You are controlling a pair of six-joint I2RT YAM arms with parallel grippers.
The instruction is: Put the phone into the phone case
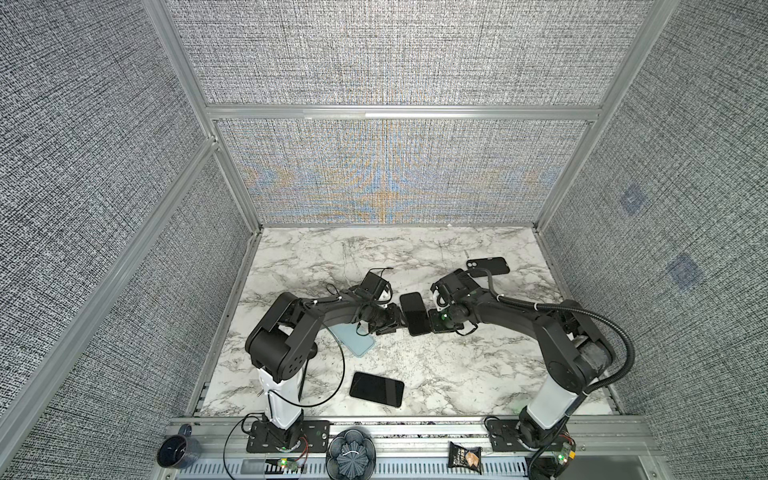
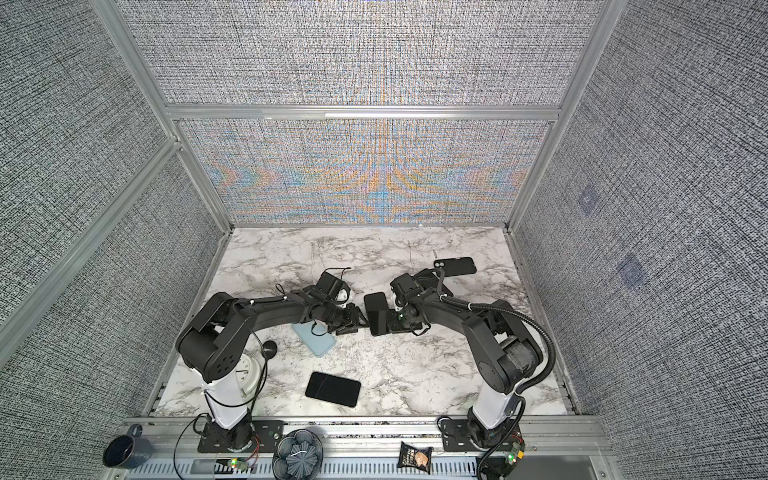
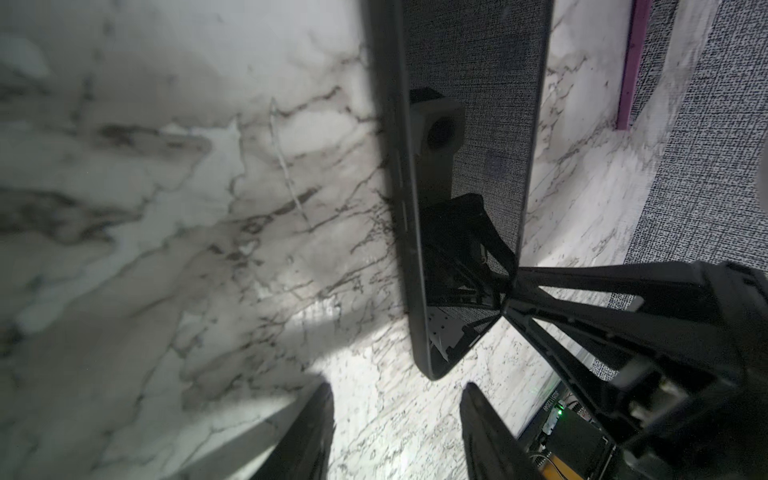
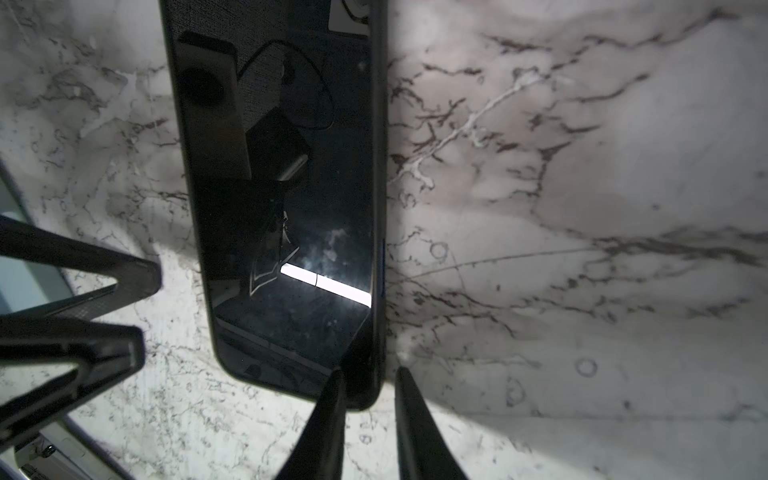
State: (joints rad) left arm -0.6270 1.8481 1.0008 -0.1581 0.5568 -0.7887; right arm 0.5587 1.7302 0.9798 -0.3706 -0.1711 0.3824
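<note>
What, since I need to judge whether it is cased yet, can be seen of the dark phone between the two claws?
The phone is a dark slab with rounded corners, its glossy black screen facing up. A matte dark rim runs round it; whether that is a case I cannot tell. It lies on the marble table, near its middle, long axis running front to back. The right claw straddles the rim at one near corner; the open left claw sits just short of it.
</note>
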